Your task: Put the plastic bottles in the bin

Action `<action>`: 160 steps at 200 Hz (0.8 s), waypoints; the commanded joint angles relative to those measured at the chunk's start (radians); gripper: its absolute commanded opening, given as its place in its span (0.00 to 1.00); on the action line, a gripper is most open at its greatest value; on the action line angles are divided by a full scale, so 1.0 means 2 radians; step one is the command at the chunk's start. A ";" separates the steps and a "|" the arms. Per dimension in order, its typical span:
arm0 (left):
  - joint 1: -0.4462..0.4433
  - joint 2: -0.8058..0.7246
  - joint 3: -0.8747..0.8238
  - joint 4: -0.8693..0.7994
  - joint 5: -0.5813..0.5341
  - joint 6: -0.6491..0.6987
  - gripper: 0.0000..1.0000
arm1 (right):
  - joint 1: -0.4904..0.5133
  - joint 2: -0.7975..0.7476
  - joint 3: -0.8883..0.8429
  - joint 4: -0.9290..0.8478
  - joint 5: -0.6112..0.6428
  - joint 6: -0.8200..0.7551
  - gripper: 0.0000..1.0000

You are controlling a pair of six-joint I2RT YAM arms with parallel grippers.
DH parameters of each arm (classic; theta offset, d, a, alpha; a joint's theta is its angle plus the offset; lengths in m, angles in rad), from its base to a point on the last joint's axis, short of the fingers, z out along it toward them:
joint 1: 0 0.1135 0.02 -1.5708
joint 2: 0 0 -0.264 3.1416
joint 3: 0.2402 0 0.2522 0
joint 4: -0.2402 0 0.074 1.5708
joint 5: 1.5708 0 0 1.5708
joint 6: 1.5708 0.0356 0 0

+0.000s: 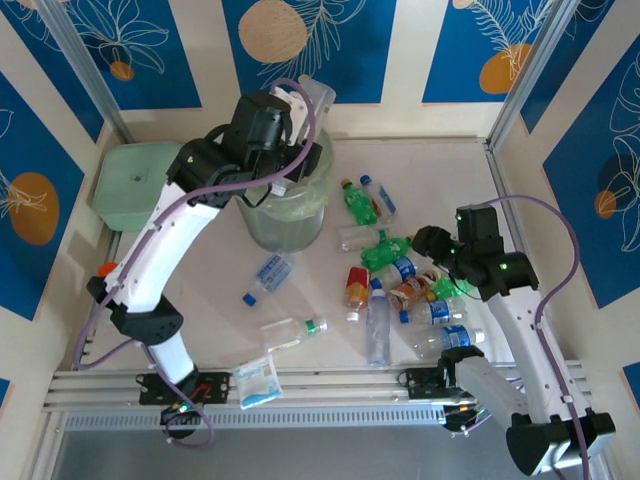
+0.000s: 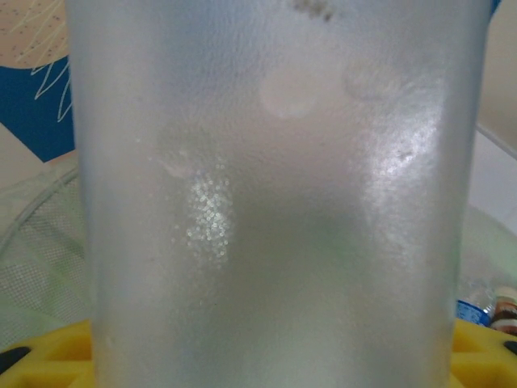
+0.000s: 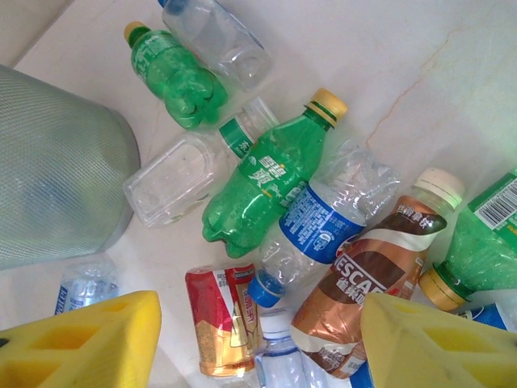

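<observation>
Left gripper [image 1: 295,110] is clamped on a frosted clear plastic bottle [image 2: 275,202] above the round pale-green translucent bin [image 1: 285,225], so I'd say it's drop time: just let go. To the right, the right gripper [image 3: 258,339] hangs part-open and empty over the heap, where a brown-sleeved bottle [image 3: 367,279] reads NESCAFÉ.

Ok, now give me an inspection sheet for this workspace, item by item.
Surface: pale table, bottles strewn across it.
Job's things: bin upright at the back; bottle pile to its right; a blue-labelled bottle and a green-capped bottle lie apart, nearer the left arm.
Clutter: blue-and-white sachet by the near rail; square green lidded box back left.
Grippers: left gripper above the bin, shut on a frosted bottle; right gripper open over the pile.
Cables: purple cable along each arm.
Surroundings: blue leaf-print wall panels.
</observation>
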 commanded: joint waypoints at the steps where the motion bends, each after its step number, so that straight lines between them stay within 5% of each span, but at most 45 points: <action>1: 0.025 0.009 0.020 0.006 0.027 -0.002 0.58 | -0.002 0.005 -0.008 0.009 -0.019 0.004 0.67; 74: 0.097 0.067 0.004 0.050 0.078 -0.022 0.54 | 0.003 0.006 -0.032 0.022 -0.023 0.007 0.67; 160: 0.124 0.109 -0.021 0.075 0.081 -0.019 0.52 | 0.004 0.005 -0.049 0.030 -0.023 0.007 0.67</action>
